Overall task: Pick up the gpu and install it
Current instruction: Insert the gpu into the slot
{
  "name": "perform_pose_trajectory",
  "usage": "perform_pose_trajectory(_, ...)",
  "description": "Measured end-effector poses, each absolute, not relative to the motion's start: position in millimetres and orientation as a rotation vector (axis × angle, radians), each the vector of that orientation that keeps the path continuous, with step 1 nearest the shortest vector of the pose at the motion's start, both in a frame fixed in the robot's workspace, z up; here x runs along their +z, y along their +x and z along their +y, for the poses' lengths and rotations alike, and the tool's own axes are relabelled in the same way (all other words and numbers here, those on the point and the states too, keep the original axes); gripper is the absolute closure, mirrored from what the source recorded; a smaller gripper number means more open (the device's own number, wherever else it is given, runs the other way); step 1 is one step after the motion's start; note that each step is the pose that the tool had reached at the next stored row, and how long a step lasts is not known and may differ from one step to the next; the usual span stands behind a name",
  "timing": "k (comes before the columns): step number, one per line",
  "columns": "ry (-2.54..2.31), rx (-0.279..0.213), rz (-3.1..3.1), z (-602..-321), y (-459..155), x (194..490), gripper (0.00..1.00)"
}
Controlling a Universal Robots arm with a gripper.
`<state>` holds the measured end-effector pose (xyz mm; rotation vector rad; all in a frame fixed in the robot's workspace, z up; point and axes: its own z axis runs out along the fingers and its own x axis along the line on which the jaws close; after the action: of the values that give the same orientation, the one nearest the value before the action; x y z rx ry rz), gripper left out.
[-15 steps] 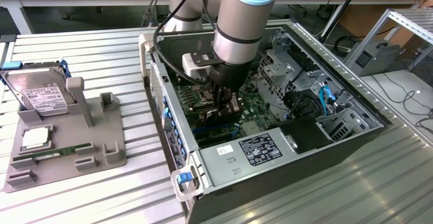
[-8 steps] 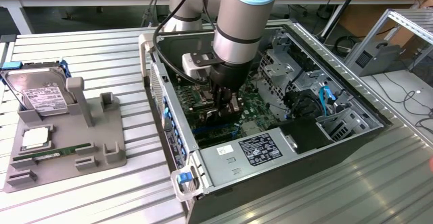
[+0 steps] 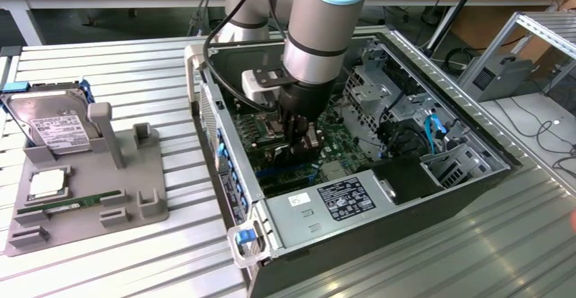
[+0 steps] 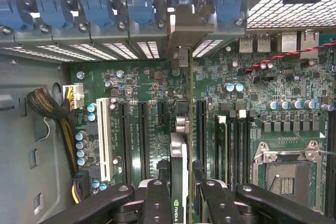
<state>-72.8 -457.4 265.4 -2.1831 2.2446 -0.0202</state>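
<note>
An open black metal computer case [image 3: 378, 197] lies on the slatted table [image 3: 108, 271], its green motherboard [image 4: 157, 77] walled by drive cages. The black gripper [image 4: 180, 192], part-closed, pinches the thin dark gpu [image 4: 178, 156] edge-on, upright among close-set slots, long axis toward the rear brackets.

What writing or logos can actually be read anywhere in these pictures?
Green eye-shaped logo, with the letters NVIDIA: on the edge of the card between the fingers.
Black sticker on the computer case: print too small to read.
White label on the hard drive: too small.
Circuit board markings: blurred.
</note>
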Motion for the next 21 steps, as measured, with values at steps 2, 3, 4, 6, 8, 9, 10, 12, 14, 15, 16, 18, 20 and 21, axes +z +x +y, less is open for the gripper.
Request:
perform_pose_trajectory(2, -2.183, -0.019, 2.244, -457.2, -72.8, 263.8, 0.73)
perform_pose_trajectory(3, -2.183, -0.019, 2.244, -457.0, -72.9, 263.4, 0.73)
perform_pose_trajectory(4, -2.183, -0.019, 2.244, -456.6, -72.9, 263.1, 0.73)
perform_pose_trajectory(6, -2.183, -0.019, 2.244, -455.5, -72.9, 262.9, 0.73)
perform_pose_trajectory(8, -2.183, -0.02, 2.244, -455.4, -73.0, 263.0, 0.73)
perform_pose_trajectory(9, -2.183, -0.02, 2.244, -455.4, -73.2, 263.1, 0.73)
perform_pose_trajectory(10, -2.183, -0.02, 2.244, -455.4, -73.2, 263.1, 0.73)
perform_pose_trajectory(12, -2.182, -0.021, 2.243, -455.4, -74.1, 264.2, 0.73)
perform_pose_trajectory(14, -2.182, -0.021, 2.243, -455.4, -74.1, 264.6, 0.73)
perform_pose_trajectory(15, -2.182, -0.021, 2.243, -455.4, -74.2, 264.7, 0.73)
perform_pose_trajectory(16, -2.181, -0.019, 2.242, -455.5, -74.3, 264.9, 0.73)
perform_pose_trajectory(18, -2.179, -0.014, 2.24, -455.4, -74.2, 264.6, 0.73)
perform_pose_trajectory(20, -2.176, -0.008, 2.237, -455.4, -74.2, 263.9, 0.73)
perform_pose_trajectory(21, -2.175, -0.006, 2.236, -455.4, -74.2, 263.3, 0.73)
